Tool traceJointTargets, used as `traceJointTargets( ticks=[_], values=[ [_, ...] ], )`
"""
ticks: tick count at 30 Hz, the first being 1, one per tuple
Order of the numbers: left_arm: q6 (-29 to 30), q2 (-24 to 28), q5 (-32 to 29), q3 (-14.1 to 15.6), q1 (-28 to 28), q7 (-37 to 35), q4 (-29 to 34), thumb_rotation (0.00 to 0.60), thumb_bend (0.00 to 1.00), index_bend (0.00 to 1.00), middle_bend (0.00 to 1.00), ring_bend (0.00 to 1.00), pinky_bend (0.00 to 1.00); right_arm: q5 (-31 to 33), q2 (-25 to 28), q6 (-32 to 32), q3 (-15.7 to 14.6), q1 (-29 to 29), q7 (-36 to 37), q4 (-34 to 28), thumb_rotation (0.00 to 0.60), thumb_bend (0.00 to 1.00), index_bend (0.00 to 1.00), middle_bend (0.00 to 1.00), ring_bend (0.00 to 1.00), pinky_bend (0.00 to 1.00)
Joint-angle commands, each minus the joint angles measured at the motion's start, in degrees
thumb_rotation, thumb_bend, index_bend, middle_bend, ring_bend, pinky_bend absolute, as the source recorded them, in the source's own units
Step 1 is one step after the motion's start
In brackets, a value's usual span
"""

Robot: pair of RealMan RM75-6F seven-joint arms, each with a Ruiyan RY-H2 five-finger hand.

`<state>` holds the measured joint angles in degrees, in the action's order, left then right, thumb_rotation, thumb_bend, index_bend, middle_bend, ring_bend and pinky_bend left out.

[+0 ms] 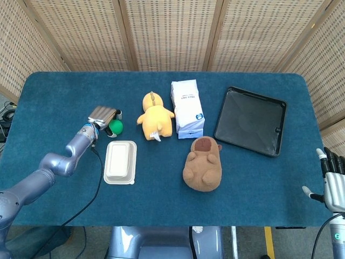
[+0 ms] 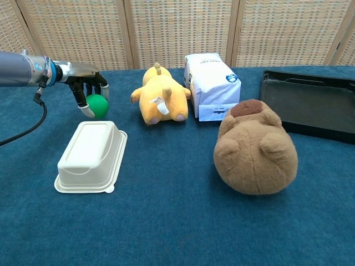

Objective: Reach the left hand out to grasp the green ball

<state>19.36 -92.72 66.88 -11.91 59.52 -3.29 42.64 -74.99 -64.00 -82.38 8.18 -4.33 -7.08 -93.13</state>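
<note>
We judge the grasp essentially made: the left hand (image 2: 86, 88) arches over the green ball (image 2: 97, 105), fingers curled around it. We cannot tell whether the ball rests on the table (image 1: 54, 97) or hangs just above it. The ball sits at 12 o'clock of the white container (image 2: 91, 155) and at 9 o'clock of the yellow plush (image 2: 161, 94), both close by. The carton (image 1: 187, 108), brown plush (image 1: 202, 163) and black tray (image 1: 250, 121) lie close together. The right hand (image 1: 333, 184) waits at the table edge, fingers spread, holding nothing.
</note>
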Motion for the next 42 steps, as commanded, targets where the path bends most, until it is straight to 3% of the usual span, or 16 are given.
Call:
traceJointTargets(
  ticks=[1,6,23,32,37,42],
  values=[
    [-1.4,0.1,-1.8,0.5,0.6,1.1,0.2,0.600,0.19,0.34,0.45,0.38,0.39,0.2,0.0,0.2,0.0,-0.1,0.0,0.1,0.600,0.00,0.00,0.00,0.00,0.00],
    [-1.4,-0.1,-3.9,0.9,0.9,2.6,0.4,0.600,0.19,0.32,0.43,0.37,0.38,0.3,0.1,0.2,0.0,-0.1,0.2,0.0,0.600,0.00,0.00,0.00,0.00,0.00],
    [0.6,2.3,-9.4,2.5,1.2,6.7,5.3,0.600,0.15,0.12,0.18,0.17,0.33,0.0,0.6,0.2,-0.2,-0.1,1.0,-0.3,0.600,0.00,0.00,0.00,0.00,0.00],
    [7.0,11.4,-12.7,1.9,-1.4,8.2,15.7,0.600,0.14,0.05,0.09,0.09,0.24,-1.3,1.2,-0.6,-0.5,0.3,2.0,-1.1,0.600,0.00,0.00,0.00,0.00,0.00],
    [11.5,17.3,-14.2,1.6,-3.5,8.9,22.6,0.600,0.12,0.00,0.00,0.00,0.09,-1.7,1.5,-0.9,-0.7,0.5,2.3,-1.6,0.600,0.00,0.00,0.00,0.00,0.00],
    [20.1,25.1,-14.7,1.6,-8.3,10.0,33.8,0.600,0.07,0.00,0.00,0.00,0.00,-2.7,2.1,-1.6,-0.9,0.8,3.1,-2.2,0.600,0.00,0.00,0.00,0.00,0.00]
  ],
)
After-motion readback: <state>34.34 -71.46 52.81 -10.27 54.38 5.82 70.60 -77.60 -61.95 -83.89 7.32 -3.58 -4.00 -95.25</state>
